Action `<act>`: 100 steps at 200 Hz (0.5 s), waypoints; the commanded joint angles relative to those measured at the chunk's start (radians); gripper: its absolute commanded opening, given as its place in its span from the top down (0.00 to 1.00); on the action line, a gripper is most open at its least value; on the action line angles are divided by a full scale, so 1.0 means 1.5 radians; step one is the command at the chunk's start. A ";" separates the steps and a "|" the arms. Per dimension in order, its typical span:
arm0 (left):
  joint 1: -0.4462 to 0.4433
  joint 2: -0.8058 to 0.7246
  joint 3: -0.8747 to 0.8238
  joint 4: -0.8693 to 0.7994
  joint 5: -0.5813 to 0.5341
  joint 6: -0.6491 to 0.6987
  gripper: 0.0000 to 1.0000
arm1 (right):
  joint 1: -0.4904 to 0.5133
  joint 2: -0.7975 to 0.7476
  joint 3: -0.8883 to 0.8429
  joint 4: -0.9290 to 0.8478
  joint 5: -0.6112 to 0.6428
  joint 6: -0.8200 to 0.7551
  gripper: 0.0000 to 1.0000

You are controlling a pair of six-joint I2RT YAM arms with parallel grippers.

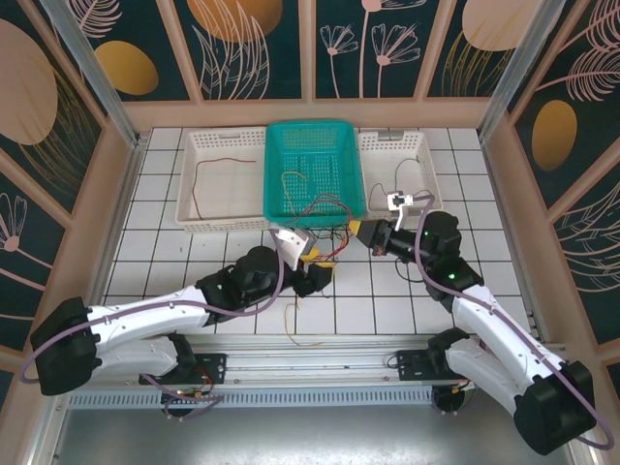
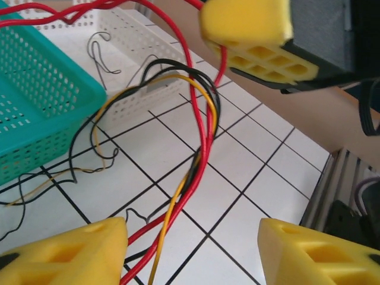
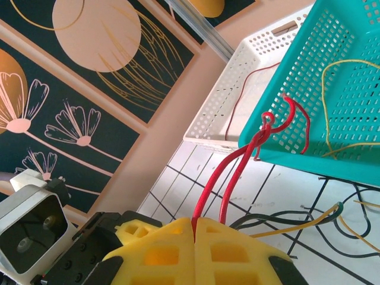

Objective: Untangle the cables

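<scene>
The tiled table (image 1: 155, 252) is walled by floral panels (image 1: 387, 48). A red cable (image 3: 231, 172) is pinched by the right gripper (image 3: 195, 228); the left gripper (image 2: 191, 231) is spread wide.

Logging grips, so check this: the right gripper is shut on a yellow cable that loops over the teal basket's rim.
Wrong colour: it is red, not yellow. The right wrist view shows the right gripper shut on a red cable that loops over the teal basket's rim.
</scene>
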 commanded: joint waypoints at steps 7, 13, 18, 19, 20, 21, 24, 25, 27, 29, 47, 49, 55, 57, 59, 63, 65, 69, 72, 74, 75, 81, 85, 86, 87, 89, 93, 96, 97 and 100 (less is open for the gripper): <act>-0.004 0.019 0.001 0.026 0.059 -0.001 0.52 | 0.001 -0.002 0.000 0.031 -0.008 0.001 1.00; -0.003 0.021 0.001 0.024 0.060 -0.002 0.59 | 0.000 -0.002 0.001 0.031 -0.009 0.001 1.00; -0.004 0.022 0.000 0.024 0.062 -0.002 0.66 | 0.000 -0.003 0.001 0.031 -0.009 0.001 1.00; -0.003 0.023 -0.001 0.024 0.062 -0.002 0.66 | 0.000 -0.003 0.000 0.031 -0.010 0.001 1.00; -0.004 0.023 -0.002 0.025 0.063 -0.001 0.67 | 0.000 -0.003 0.000 0.032 -0.010 0.001 1.00; -0.004 0.024 -0.002 0.025 0.064 -0.002 0.68 | 0.000 -0.003 0.001 0.032 -0.010 0.001 1.00; -0.004 0.024 -0.002 0.026 0.067 -0.001 0.70 | 0.000 -0.003 0.001 0.032 -0.010 0.002 1.00; -0.004 0.024 -0.002 0.026 0.067 -0.001 0.71 | 0.000 -0.003 0.001 0.032 -0.010 0.002 1.00; -0.004 0.024 -0.003 0.027 0.068 -0.001 0.72 | 0.001 -0.003 0.001 0.032 -0.010 0.002 1.00; -0.004 0.025 -0.003 0.026 0.071 -0.002 0.73 | 0.001 -0.003 0.001 0.032 -0.010 0.002 1.00; -0.004 0.033 -0.005 0.028 0.080 -0.003 0.84 | 0.001 -0.004 0.000 0.034 -0.013 0.003 1.00; -0.004 0.034 -0.005 0.028 0.081 -0.003 0.86 | 0.000 -0.003 0.001 0.034 -0.013 0.004 1.00; -0.004 0.037 -0.006 0.030 0.084 -0.004 0.90 | 0.001 -0.004 0.000 0.034 -0.013 0.004 1.00; -0.004 0.037 -0.006 0.030 0.085 -0.004 0.91 | 0.001 -0.004 0.000 0.034 -0.013 0.004 1.00; -0.004 0.038 -0.006 0.031 0.085 -0.004 0.93 | 0.000 -0.004 0.000 0.034 -0.013 0.004 1.00; -0.004 0.039 -0.006 0.032 0.088 -0.005 0.96 | 0.000 -0.004 -0.001 0.033 -0.012 0.004 1.00; -0.004 0.039 -0.007 0.032 0.089 -0.005 0.98 | -0.001 -0.004 -0.001 0.033 -0.012 0.004 1.00; -0.004 0.040 -0.007 0.034 0.090 -0.005 1.00 | -0.001 -0.004 -0.001 0.033 -0.012 0.004 1.00; -0.004 0.040 -0.007 0.035 0.090 -0.006 1.00 | -0.001 -0.004 -0.001 0.032 -0.011 0.004 1.00; -0.004 0.040 -0.009 0.035 0.090 -0.006 1.00 | 0.000 -0.005 -0.001 0.031 -0.011 0.004 1.00; -0.003 0.040 -0.009 0.036 0.090 -0.006 1.00 | -0.001 -0.005 -0.001 0.030 -0.011 0.003 1.00; -0.004 0.041 -0.010 0.036 0.091 -0.006 1.00 | 0.000 -0.007 -0.001 0.025 -0.008 0.002 1.00; -0.004 0.040 -0.010 0.036 0.093 -0.006 1.00 | 0.000 -0.008 -0.001 0.021 -0.003 0.001 1.00; -0.004 0.040 -0.010 0.036 0.093 -0.006 1.00 | 0.000 -0.009 -0.001 0.021 -0.002 0.001 1.00; -0.004 0.039 -0.011 0.036 0.093 -0.006 1.00 | 0.000 -0.010 -0.002 0.020 -0.002 0.000 1.00; -0.004 0.039 -0.011 0.035 0.093 -0.005 1.00 | 0.000 -0.010 -0.002 0.018 -0.001 -0.001 1.00; -0.004 0.038 -0.011 0.034 0.091 -0.005 1.00 | -0.002 -0.014 -0.002 0.013 0.003 -0.003 1.00; -0.004 0.036 -0.011 0.032 0.089 -0.005 1.00 | -0.001 -0.015 -0.002 0.009 0.006 -0.005 1.00; -0.004 0.036 -0.011 0.032 0.088 -0.005 1.00 | -0.001 -0.016 -0.002 0.007 0.007 -0.006 1.00; -0.004 0.034 -0.012 0.031 0.086 -0.005 1.00 | -0.002 -0.018 -0.002 0.001 0.012 -0.008 1.00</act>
